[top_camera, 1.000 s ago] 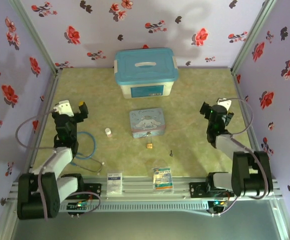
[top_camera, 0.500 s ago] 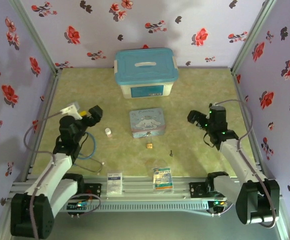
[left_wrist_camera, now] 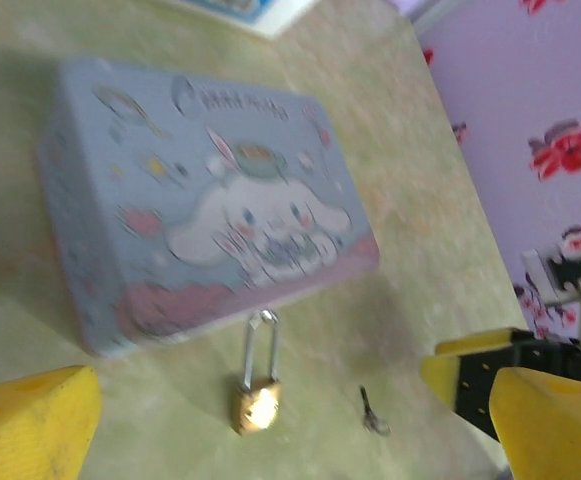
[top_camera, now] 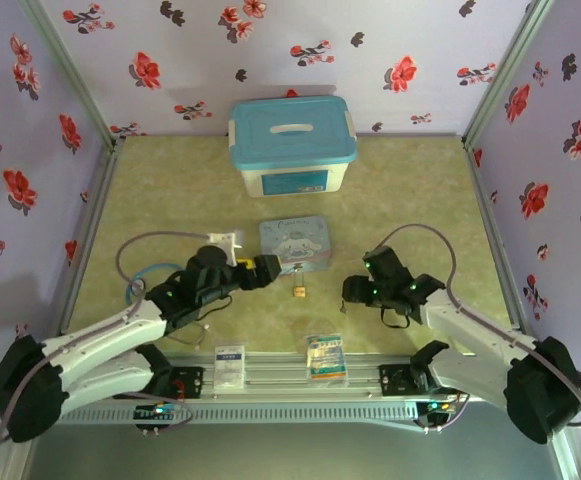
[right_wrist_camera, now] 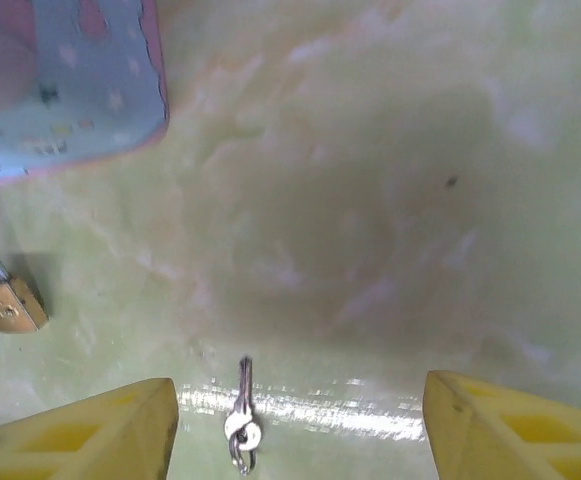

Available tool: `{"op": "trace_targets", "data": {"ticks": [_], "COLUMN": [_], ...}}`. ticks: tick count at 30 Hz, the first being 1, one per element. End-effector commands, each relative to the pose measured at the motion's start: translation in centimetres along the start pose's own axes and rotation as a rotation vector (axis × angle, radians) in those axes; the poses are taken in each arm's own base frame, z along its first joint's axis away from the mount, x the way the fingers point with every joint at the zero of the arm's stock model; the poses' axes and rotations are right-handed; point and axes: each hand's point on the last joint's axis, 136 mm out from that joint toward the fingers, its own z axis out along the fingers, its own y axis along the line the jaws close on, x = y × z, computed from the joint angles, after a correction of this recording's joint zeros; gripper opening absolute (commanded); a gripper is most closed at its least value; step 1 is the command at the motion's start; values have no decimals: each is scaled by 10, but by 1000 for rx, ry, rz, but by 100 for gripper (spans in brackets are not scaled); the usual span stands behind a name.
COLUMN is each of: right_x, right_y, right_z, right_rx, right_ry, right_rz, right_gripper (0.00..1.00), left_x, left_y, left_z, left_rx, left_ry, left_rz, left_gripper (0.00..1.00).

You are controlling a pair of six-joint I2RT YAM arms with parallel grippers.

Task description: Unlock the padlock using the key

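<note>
The small brass padlock [left_wrist_camera: 254, 402] lies flat on the green table just in front of the cartoon tin [left_wrist_camera: 210, 205], its shackle pointing at the tin. It also shows as the padlock [top_camera: 298, 290] from above and the padlock [right_wrist_camera: 6, 304] at the left edge of the right wrist view. The tiny dark key [right_wrist_camera: 241, 421] with its ring lies a little right of it, also seen as the key [left_wrist_camera: 372, 412]. My left gripper [top_camera: 268, 266] is open, just left of the padlock. My right gripper [right_wrist_camera: 295, 440] is open and straddles the key low over the table.
A blue-lidded storage box [top_camera: 292, 143] stands at the back. Two flat packets [top_camera: 325, 357] lie at the front rail. A blue-grey stethoscope tube [top_camera: 132, 290] peeks out beside the left arm. Flowered walls close in the sides.
Both arms have swung in from the sides and dropped toward the table's middle: the left gripper now sits by the padlock, the right one over the key.
</note>
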Motion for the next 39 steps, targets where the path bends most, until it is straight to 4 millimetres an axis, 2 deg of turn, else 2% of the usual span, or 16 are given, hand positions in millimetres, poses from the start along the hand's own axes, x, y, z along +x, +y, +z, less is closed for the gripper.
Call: {"op": "trace_targets", "data": {"ticks": [1, 7, 11, 15, 19, 21, 30, 39], "right_x": [12, 21, 27, 34, 36, 37, 47, 57], "right_y": [10, 16, 16, 9, 25, 25, 12, 9], "right_z": [7, 16, 19, 22, 24, 26, 37, 39], "right_rx": [-25, 27, 63, 96, 30, 45, 188, 226], "right_ry": [-4, 10, 25, 34, 18, 14, 69, 108], "right_rz": [31, -44, -78, -90, -117, -143, -206, -271], "right_gripper": [62, 49, 42, 39, 35, 34, 30, 22], "left_x": [-1, 27, 33, 34, 35, 35, 36, 36], "left_y": [-22, -34, -38, -38, -37, -36, -35, -31], "left_z": [12, 47, 57, 59, 59, 58, 60, 61], "left_rx": [12, 50, 57, 58, 51, 48, 42, 40], "left_ry": [-30, 22, 32, 33, 38, 37, 38, 31], "left_rz": [-42, -68, -68, -60, -46, -39, -31, -36], "left_gripper": [99, 92, 91, 91, 90, 89, 89, 89]}}
